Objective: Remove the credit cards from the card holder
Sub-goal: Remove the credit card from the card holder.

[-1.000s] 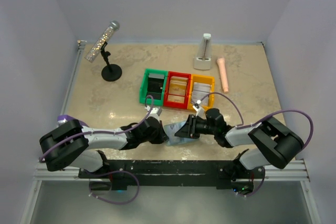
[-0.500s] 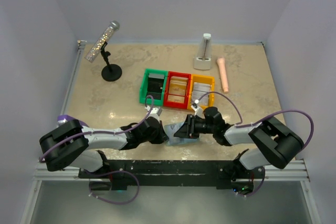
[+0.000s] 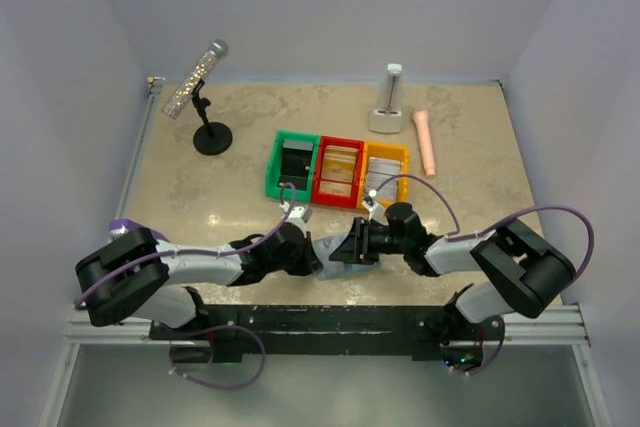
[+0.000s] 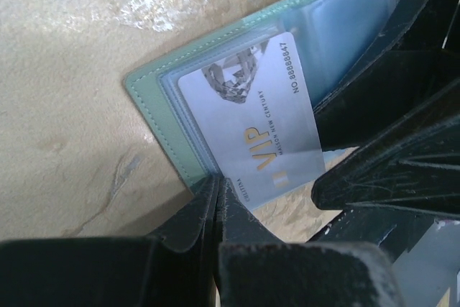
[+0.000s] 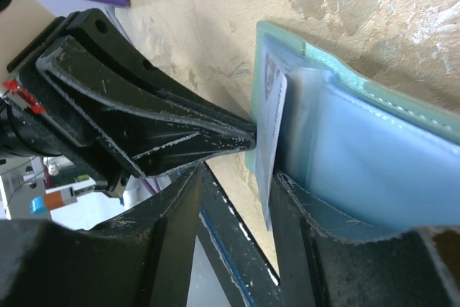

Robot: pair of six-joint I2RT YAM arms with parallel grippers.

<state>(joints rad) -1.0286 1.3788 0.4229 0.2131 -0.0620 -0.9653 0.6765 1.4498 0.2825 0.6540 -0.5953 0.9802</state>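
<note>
**Card withdrawal, in mid-step.** We are viewing the card holder (image 4: 154,102) lying open on the worktop (image 4: 65,70) towards its near edge, between the two end effectors and just near of the red bin (image 3: 338,201). The left end effector (image 4: 219,186) is clamping with its jaws fully together on what appears to be the holder's rim, at the spot where a corner of the credit card (image 4: 248,131) crosses it. Whether it is also nipping that corner we cannot tell. The card, pale grey and marked VIP, is projecting partway out of a clear pocket, towards the right. The right end effector (image 5: 236,174) is standing at a middling width and gripping nothing, its jaws straddling the card's exposed edge, with one finger (image 5: 305,249) lying against or just beside the pale blue panel (image 5: 374,156). We are judging the step in hand to be the extraction of this card, which is part-freed but not out. The next move is calling for the right jaws to shut on the exposed margin and draw rightward along the pocket, with the left end effector anchoring the holder. A skewed pull is likely to drag the holder or buckle the card. Whether the other pockets are carrying cards we cannot tell.
</note>
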